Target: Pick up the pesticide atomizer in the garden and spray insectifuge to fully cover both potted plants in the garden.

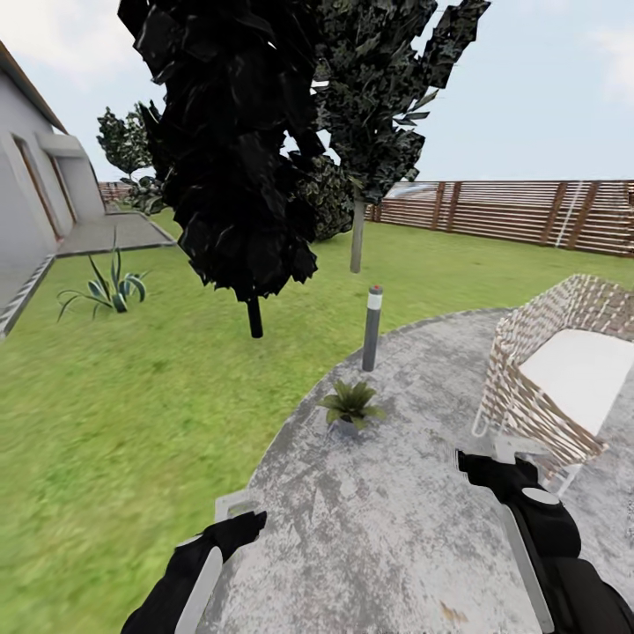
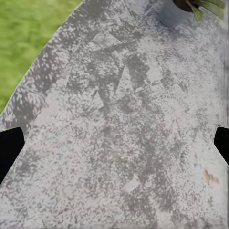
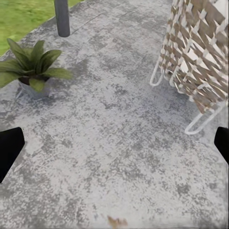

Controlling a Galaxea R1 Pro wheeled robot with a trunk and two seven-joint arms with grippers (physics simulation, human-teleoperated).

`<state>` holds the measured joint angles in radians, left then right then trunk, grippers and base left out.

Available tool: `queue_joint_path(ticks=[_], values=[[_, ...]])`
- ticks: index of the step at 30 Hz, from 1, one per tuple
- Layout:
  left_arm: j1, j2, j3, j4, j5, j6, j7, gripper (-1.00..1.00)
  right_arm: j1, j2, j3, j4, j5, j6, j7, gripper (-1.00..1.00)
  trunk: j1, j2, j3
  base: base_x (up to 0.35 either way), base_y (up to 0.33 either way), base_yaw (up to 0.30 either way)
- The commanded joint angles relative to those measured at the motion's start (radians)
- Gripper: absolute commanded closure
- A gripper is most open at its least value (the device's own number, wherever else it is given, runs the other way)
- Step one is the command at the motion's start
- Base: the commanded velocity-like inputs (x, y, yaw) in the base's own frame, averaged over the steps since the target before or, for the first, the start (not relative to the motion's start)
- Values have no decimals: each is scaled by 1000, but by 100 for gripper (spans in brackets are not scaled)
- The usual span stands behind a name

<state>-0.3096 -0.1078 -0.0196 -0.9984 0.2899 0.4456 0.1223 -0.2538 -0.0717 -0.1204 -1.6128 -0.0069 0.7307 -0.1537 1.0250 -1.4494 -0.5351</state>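
The pesticide atomizer is not yet in either end effector, and I cannot place it anywhere on the patio [image 1: 396, 528] or the lawn [image 1: 132, 423]. One potted plant [image 1: 350, 407] stands on the grey stone patio near its edge, just in front of the grey post [image 1: 372, 328] with the red top; the right wrist view shows its green leaves and little grey pot clearly [image 3: 32, 67].

The left end effector [image 1: 236, 518] hangs low over the stone with its jaws apart and nothing between them. The right end effector [image 1: 480, 467] hovers near the woven chair [image 1: 555, 379], its jaws also spread and empty.

The main risk, as I judge it, is mistaking the post for the bottle, since both carry a red top. Another is that driving closer could knock over the small pot, or that the right arm could catch the chair's white wire legs, which sit close by.

Counted: one potted plant of the two needed, one post, one chair, at least three trees, one spiky plant [image 1: 110, 289] on the lawn by the house.
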Motion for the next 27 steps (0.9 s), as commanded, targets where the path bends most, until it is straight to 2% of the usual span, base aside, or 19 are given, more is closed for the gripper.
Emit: queue_joint_path(ticks=[1,15,22,25,26,27], values=[[0,0,-2,-2,11,4,9,-100,-1,0,1,-1,-1,5,-4,-100,0,-1,-1,0,0,-278],[0,0,-2,-2,10,4,8,-100,-1,0,2,-1,-1,5,-4,-100,0,-1,-1,0,0,-278],[0,0,-2,-2,9,4,8,-100,-1,0,1,-1,-1,6,-4,-100,0,-1,-1,76,-182,-278],[0,0,-12,-2,9,4,9,-100,-1,-1,0,-1,-1,6,-3,-100,0,-1,-1,112,-270,-278],[0,1,-35,-2,9,4,10,-100,-1,0,0,-1,-1,6,-3,-100,0,-1,-1,118,-284,-278],[0,1,-42,-2,9,4,10,-100,-1,-1,-1,-1,-1,6,-3,-100,0,-1,-1,119,-286,-278]])
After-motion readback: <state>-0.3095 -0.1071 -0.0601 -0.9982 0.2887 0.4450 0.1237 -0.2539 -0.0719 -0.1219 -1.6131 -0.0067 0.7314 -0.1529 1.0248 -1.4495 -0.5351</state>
